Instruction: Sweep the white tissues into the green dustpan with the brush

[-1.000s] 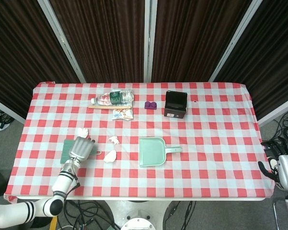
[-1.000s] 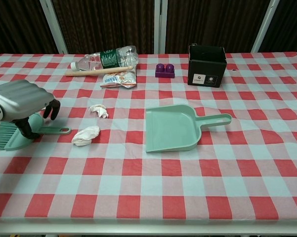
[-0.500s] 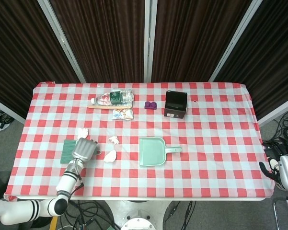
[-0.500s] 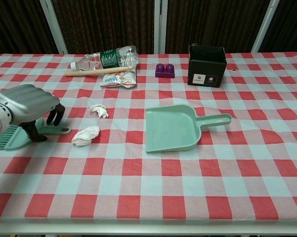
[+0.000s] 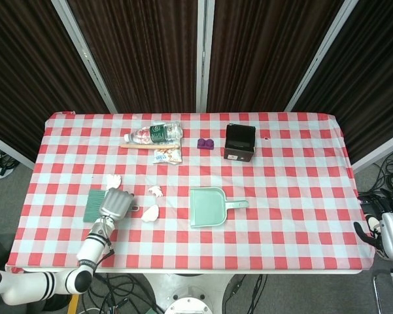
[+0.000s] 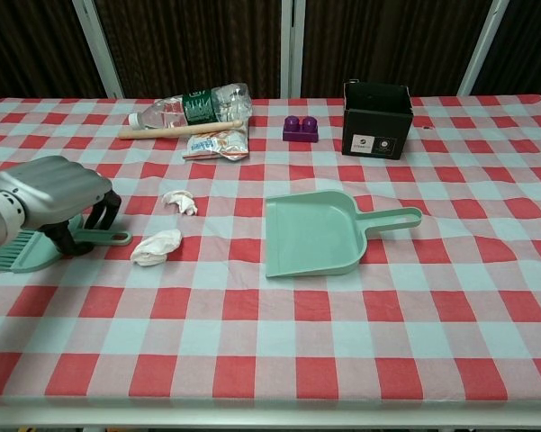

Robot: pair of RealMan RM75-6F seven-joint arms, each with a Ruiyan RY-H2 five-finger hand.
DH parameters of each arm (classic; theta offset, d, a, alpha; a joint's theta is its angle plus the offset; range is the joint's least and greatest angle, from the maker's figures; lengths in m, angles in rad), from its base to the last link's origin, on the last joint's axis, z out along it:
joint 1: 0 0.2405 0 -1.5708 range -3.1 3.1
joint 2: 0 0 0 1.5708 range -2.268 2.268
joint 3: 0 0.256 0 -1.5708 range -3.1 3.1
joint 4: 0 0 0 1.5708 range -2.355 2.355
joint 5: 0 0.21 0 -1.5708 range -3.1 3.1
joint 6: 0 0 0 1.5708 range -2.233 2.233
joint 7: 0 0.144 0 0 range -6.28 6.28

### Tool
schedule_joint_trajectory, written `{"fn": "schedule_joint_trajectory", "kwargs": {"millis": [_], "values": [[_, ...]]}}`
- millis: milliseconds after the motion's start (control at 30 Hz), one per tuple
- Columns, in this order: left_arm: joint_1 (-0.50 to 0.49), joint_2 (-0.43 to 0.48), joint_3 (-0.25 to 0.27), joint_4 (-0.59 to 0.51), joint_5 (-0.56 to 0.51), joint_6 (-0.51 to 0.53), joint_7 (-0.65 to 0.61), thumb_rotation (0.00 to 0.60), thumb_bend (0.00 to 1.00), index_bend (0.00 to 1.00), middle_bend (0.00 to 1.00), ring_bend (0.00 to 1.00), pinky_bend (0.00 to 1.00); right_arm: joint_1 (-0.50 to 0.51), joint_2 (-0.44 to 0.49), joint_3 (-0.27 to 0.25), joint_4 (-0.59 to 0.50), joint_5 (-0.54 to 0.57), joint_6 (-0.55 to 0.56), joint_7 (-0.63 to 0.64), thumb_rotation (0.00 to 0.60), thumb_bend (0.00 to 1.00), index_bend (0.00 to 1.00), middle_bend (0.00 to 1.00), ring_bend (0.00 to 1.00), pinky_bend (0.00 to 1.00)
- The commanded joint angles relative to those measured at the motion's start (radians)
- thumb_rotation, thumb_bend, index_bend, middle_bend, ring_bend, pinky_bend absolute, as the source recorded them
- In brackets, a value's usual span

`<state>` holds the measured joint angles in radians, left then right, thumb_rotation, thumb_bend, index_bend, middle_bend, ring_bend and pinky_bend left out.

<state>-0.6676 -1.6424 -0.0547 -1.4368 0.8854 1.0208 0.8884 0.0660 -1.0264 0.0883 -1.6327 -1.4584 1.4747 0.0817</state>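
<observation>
Left hand (image 6: 49, 200) fingers curled over green plastic brush (image 6: 22, 250) handle, grip unclear; crumpled white tissues (image 6: 156, 247) at 3 o'clock, handle axis 9–3.

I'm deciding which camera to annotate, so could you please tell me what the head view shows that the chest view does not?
Only the head view shows the right robot hand off the table's right edge, a third tissue beyond the brush, and the floor cables. Only the chest view shows the left robot hand's fingers curled down over the brush handle. Both show the left robot hand, two tissues and the dustpan.
</observation>
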Motion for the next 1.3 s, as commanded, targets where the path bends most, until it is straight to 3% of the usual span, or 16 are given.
{"fn": "schedule_joint_trajectory", "kwargs": {"millis": [33, 300, 467, 633, 767, 1067, 1300], "values": [[0.003, 0.010, 0.007, 0.007, 0.040, -0.003, -0.049, 0.600, 0.40, 0.52, 0.52, 0.75, 0.85, 0.002, 0.001, 0.000, -0.002, -0.002, -0.002, -0.002, 0.600, 0.22, 0.27, 0.27, 0.09, 0.19], [0.068, 0.115, 0.039, -0.014, 0.278, 0.074, -0.327, 0.600, 0.45, 0.54, 0.54, 0.75, 0.85, 0.047, -0.005, 0.003, -0.031, -0.031, -0.049, -0.046, 0.600, 0.22, 0.27, 0.28, 0.09, 0.19], [0.125, 0.201, 0.053, -0.022, 0.417, 0.158, -0.566, 0.600, 0.46, 0.54, 0.54, 0.75, 0.85, 0.116, -0.035, 0.002, -0.062, -0.032, -0.153, -0.118, 0.600, 0.25, 0.27, 0.29, 0.10, 0.19], [0.174, 0.240, 0.033, 0.022, 0.472, 0.236, -0.759, 0.600, 0.46, 0.54, 0.55, 0.75, 0.86, 0.194, -0.097, 0.015, -0.082, -0.003, -0.260, -0.197, 0.600, 0.26, 0.27, 0.30, 0.10, 0.21], [0.181, 0.279, 0.025, 0.055, 0.490, 0.217, -0.880, 0.600, 0.46, 0.54, 0.55, 0.75, 0.86, 0.271, -0.180, 0.043, -0.057, 0.059, -0.351, -0.279, 0.600, 0.23, 0.30, 0.32, 0.13, 0.23], [0.188, 0.285, 0.031, 0.084, 0.533, 0.198, -0.937, 0.600, 0.46, 0.54, 0.55, 0.75, 0.86, 0.420, -0.377, 0.080, 0.034, 0.197, -0.489, -0.478, 0.600, 0.16, 0.35, 0.33, 0.15, 0.23], [0.185, 0.287, 0.032, 0.083, 0.555, 0.181, -0.935, 0.600, 0.46, 0.54, 0.55, 0.74, 0.86, 0.489, -0.501, 0.067, 0.107, 0.260, -0.514, -0.625, 0.600, 0.16, 0.38, 0.34, 0.16, 0.23]]}}
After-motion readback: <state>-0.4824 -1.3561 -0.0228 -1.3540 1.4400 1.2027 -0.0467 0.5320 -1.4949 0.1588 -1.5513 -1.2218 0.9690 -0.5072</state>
